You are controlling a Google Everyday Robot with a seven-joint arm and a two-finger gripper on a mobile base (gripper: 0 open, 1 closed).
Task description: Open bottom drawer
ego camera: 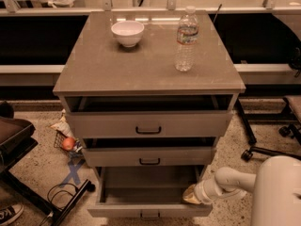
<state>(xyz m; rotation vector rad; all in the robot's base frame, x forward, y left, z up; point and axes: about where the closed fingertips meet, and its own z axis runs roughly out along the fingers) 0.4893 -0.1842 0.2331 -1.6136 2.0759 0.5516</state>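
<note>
At the bottom right, the robot's smooth white rounded body (278, 192) reaches a white jointed arm (229, 181) leftward, ending in a yellowish gripper (189, 195) that sits at the right front corner of the bottom drawer (141, 188); it is impossible to tell whether the gripper is spread or closed. This lowest drawer of the grey-beige cabinet is pulled well out, showing a plain flat grey interior behind a short front with a small dark bar handle (149, 215), so the opening looks essentially done, with at most a last bit of travel left. Above it, the middle drawer (149, 156) and the taller top drawer (148, 124) stand slightly ajar. On the matte cabinet top (103, 74) sit a round white bowl (127, 32) and a clear ribbed plastic water bottle (186, 39)
</note>
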